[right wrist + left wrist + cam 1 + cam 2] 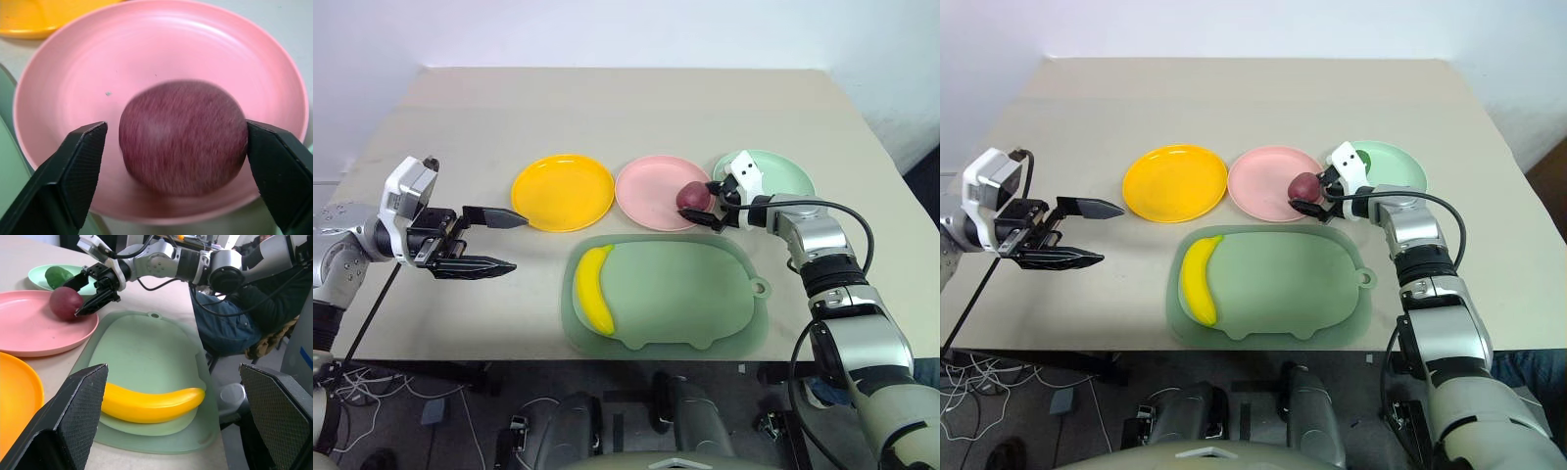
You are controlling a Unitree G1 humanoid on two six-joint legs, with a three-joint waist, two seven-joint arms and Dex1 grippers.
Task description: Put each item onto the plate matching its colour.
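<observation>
The round dark red fruit (691, 197) rests on the pink plate (646, 191). My right gripper (705, 202) is open, one finger on each side of the fruit; in the right wrist view a gap shows between one finger and the fruit (183, 137). On the mint green plate (788, 174) lies the bumpy dark green fruit (58, 276). The yellow banana (595, 291) lies on the left part of the sage-green pig-shaped mat (685, 294). The orange-yellow plate (563, 192) is bare. My left gripper (517, 243) hangs open left of the plates, holding nothing.
The three plates stand in a row behind the mat, mid-table. Bare tabletop lies beyond them and to the left. In the left wrist view a seated person's legs (222, 328) show past the table's right edge.
</observation>
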